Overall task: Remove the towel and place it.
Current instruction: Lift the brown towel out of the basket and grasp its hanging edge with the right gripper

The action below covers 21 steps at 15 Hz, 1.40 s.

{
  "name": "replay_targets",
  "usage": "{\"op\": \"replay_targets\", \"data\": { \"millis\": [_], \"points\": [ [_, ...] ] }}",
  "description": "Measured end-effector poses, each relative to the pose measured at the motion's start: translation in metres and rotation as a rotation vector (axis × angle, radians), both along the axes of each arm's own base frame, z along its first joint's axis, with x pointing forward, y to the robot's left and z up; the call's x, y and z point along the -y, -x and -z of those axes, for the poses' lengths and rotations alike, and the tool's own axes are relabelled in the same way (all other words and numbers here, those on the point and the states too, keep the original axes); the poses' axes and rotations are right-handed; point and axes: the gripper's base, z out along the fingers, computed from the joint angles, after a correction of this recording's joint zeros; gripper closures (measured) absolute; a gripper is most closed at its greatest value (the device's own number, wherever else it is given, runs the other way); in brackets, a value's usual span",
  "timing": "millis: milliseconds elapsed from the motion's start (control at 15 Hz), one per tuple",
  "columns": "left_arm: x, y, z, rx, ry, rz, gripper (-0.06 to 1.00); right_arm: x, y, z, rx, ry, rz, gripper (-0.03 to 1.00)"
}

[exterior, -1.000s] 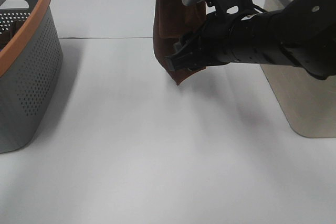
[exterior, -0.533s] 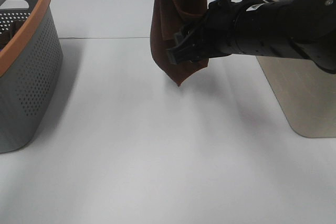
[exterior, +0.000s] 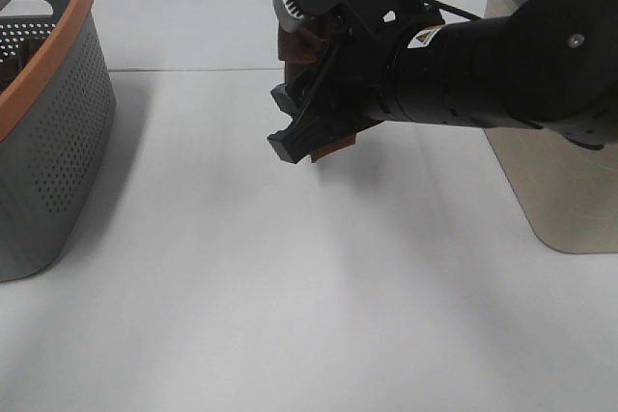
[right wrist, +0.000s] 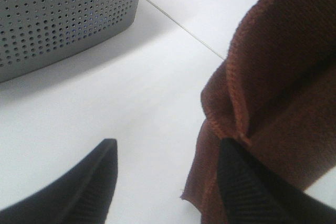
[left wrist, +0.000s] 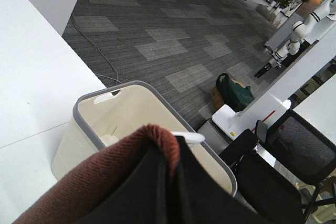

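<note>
The towel (exterior: 288, 45), dark reddish-brown, hangs from above the top edge of the exterior view, over the middle of the white table (exterior: 241, 287). My left gripper (left wrist: 170, 182) is shut on the towel (left wrist: 100, 182), whose upper hem with a small white tag (left wrist: 188, 137) sits at the fingers. That gripper is out of the exterior view. My right gripper (exterior: 288, 127) reaches across in front of the towel and hides most of it. In the right wrist view the right gripper (right wrist: 168, 182) is open, and the towel's lower corner (right wrist: 273, 77) hangs against one finger (right wrist: 247, 187).
A grey perforated basket with an orange rim (exterior: 48, 142) stands at the table's left and shows in the right wrist view (right wrist: 63, 14). A beige basket with a grey rim (exterior: 560, 200) stands at the right, seen from above in the left wrist view (left wrist: 121, 114).
My right arm has moved left and nearer, turning its gripper toward the towel's lower part, and now covers most of the cloth. The towel still hangs from above.
</note>
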Motion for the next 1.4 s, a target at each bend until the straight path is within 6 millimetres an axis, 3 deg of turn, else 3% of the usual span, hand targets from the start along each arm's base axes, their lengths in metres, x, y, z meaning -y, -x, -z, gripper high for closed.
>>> {"op": "replay_targets", "data": {
  "millis": [200, 667, 933, 1267, 1400],
  "points": [
    [0.0, 0.0, 0.0, 0.001, 0.002, -0.001, 0.94, -0.002, 0.002, 0.01, -0.055, 0.028, -0.023, 0.41],
    [0.001, 0.001, -0.003, 0.014, 0.036, 0.013, 0.94, -0.002, 0.001, 0.012, -0.111, -0.019, 0.026, 0.41],
    [0.001, 0.001, -0.004, 0.03, 0.029, 0.014, 0.94, 0.012, 0.016, 0.021, -0.195, -0.06, 0.096, 0.41],
    [0.001, 0.001, -0.004, 0.033, 0.028, 0.014, 0.94, 0.029, 0.024, -0.012, -0.084, -0.18, 0.169, 0.31],
    [0.001, 0.001, -0.004, 0.032, 0.027, 0.015, 0.94, 0.03, 0.021, -0.015, -0.048, -0.182, 0.185, 0.3]
  ]
}}
